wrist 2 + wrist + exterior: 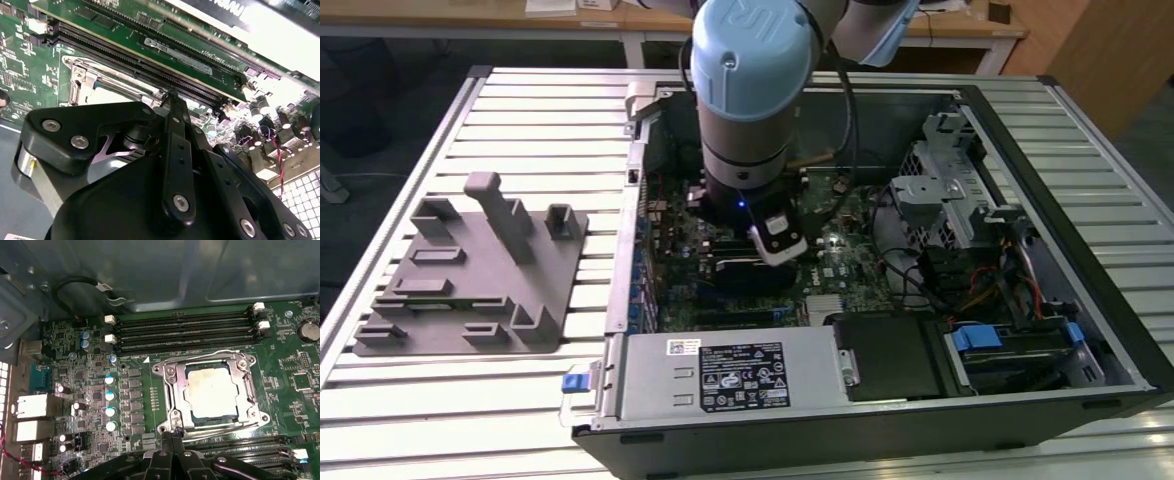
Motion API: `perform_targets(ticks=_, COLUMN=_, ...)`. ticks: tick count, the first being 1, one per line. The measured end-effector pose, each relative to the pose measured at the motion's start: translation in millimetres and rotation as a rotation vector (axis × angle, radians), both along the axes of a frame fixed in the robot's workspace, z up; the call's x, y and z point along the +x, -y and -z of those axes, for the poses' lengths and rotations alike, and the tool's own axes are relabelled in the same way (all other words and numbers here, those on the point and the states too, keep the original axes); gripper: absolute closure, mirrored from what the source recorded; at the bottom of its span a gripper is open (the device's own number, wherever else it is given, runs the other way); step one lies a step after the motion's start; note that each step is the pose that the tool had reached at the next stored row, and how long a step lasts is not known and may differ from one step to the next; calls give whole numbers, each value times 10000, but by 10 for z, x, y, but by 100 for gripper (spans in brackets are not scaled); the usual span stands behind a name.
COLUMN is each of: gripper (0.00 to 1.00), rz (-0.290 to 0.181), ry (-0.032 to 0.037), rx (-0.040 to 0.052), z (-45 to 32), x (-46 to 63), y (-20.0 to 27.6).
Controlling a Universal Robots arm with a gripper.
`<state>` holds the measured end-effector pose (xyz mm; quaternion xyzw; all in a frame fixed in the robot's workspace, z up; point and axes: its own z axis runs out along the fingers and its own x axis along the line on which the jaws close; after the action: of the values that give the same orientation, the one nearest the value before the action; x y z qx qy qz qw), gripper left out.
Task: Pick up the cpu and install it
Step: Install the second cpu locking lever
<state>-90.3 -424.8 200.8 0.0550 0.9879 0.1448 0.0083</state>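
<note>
Cpu (209, 392) sits seated inside socket frame (172, 405) — install looks done. Gripper (174, 432) hovers just beside frame, fingertips pinched together, holding nothing you can see.

— What kind of room is this?

— A robotics lab or test workshop, I'd say. There's a slatted metal workbench (440, 120) with an opened desktop computer case (881, 400) lying flat on it, motherboard (841, 270) exposed.

— Anything else pointing that way?

— A grey fixture (467, 275) with upright pegs sits beside the case, and an industrial robot arm (747, 110) reaches down into it. Wooden desks (654, 25) stand behind the bench.
</note>
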Motion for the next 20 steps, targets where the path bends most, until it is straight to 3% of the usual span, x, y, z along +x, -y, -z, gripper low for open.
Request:
perform_targets(ticks=7, gripper=89, rz=0, ry=1, rx=92, z=21, x=-1, y=-22)
perform_targets(ticks=12, gripper=89, rz=0, ry=4, rx=274, z=28, x=-2, y=-23)
perform_targets(ticks=18, gripper=89, rz=4, ry=1, rx=266, z=22, x=-3, y=-19)
perform_targets(ticks=20, gripper=89, rz=3, ry=1, rx=268, z=-22, x=-2, y=-19)
